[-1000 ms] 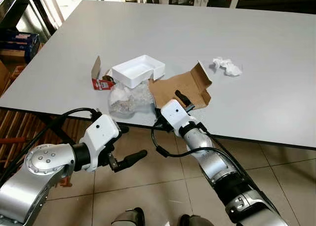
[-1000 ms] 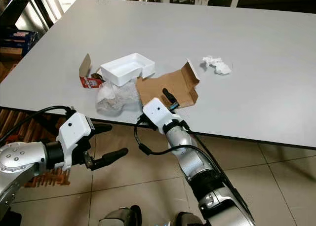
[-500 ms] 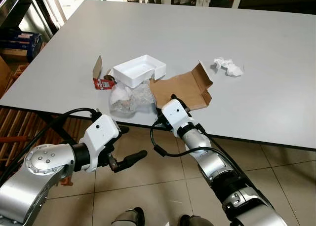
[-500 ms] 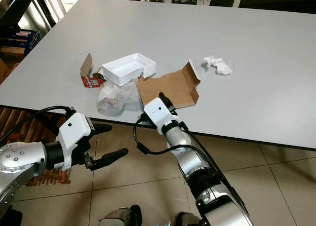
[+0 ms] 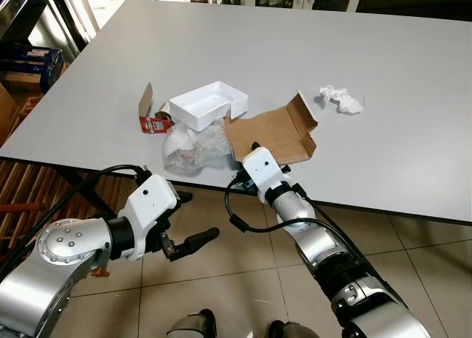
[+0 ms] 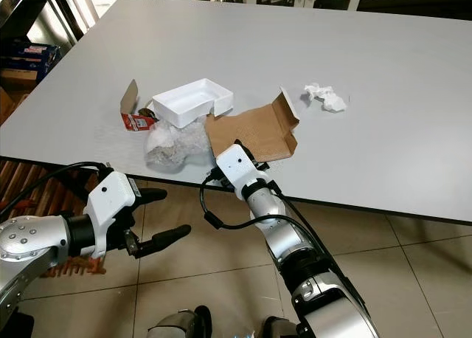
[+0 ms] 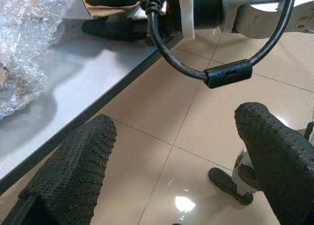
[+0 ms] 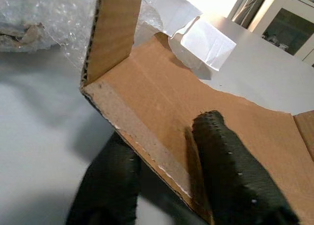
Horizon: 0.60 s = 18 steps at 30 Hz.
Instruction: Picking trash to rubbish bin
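Trash lies on the grey table (image 5: pixel 310 43): a torn brown cardboard piece (image 5: pixel 274 130), a white tray (image 5: pixel 206 104), clear bubble wrap (image 5: pixel 193 146), a small red carton (image 5: pixel 151 121) and a crumpled white tissue (image 5: pixel 341 99). My right gripper (image 5: pixel 255 146) is at the cardboard's near edge by the table's front. In the right wrist view one finger (image 8: pixel 230 171) lies on top of the cardboard (image 8: pixel 206 107) and the other sits under its edge, so the gripper is open around it. My left gripper (image 5: pixel 193 218) hangs open in front of the table edge, over the floor.
Blue boxes (image 5: pixel 29 61) sit on a shelf at the far left. Wooden slats (image 5: pixel 22 198) stand under the table's left side. Beige floor tiles (image 5: pixel 236 279) lie in front of the table. My right arm's black cable (image 7: pixel 216 72) loops beside the left gripper.
My right gripper has stayed at the cardboard's near edge, its fingers taking the edge between them. The left gripper has sunk slightly, still open.
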Tool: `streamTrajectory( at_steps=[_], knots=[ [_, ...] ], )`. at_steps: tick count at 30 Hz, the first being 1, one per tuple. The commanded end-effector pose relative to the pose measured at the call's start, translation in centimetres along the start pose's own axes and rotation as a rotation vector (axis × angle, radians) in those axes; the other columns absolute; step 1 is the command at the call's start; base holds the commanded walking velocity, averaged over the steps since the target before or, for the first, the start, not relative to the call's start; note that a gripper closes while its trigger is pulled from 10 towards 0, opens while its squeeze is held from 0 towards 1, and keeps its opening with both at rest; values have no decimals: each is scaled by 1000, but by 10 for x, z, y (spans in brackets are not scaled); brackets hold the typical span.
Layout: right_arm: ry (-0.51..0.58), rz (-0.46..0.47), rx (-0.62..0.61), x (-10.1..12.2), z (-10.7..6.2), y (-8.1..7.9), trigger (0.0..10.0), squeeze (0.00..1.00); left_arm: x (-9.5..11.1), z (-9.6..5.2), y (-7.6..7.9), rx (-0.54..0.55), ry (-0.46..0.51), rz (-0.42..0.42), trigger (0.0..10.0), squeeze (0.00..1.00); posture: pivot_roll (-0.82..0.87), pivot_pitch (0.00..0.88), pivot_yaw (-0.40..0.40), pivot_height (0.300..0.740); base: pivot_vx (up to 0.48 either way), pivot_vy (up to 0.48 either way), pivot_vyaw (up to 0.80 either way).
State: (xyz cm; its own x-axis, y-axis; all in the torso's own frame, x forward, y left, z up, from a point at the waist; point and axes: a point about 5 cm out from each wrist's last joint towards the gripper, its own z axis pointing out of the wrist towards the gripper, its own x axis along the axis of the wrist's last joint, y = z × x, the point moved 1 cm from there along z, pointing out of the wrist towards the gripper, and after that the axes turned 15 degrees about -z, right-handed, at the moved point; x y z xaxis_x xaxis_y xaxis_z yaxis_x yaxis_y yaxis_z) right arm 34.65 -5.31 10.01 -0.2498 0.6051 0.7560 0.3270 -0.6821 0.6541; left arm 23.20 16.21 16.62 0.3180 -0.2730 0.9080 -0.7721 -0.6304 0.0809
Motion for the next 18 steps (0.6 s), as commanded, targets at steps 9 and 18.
streamTrajectory(
  at_steps=[9, 18],
  knots=[
    [-252, 26, 119, -56, -27, -32, 0, 0, 1, -1, 2, -6, 3, 1, 10000, 0, 178, 221, 39, 740, 0, 0, 0],
    [-264, -11, 55, -58, -27, -23, 0, 0, 1, 0, 2, -7, 5, 2, 10000, 0, 177, 217, 40, 740, 0, 0, 0]
  ],
)
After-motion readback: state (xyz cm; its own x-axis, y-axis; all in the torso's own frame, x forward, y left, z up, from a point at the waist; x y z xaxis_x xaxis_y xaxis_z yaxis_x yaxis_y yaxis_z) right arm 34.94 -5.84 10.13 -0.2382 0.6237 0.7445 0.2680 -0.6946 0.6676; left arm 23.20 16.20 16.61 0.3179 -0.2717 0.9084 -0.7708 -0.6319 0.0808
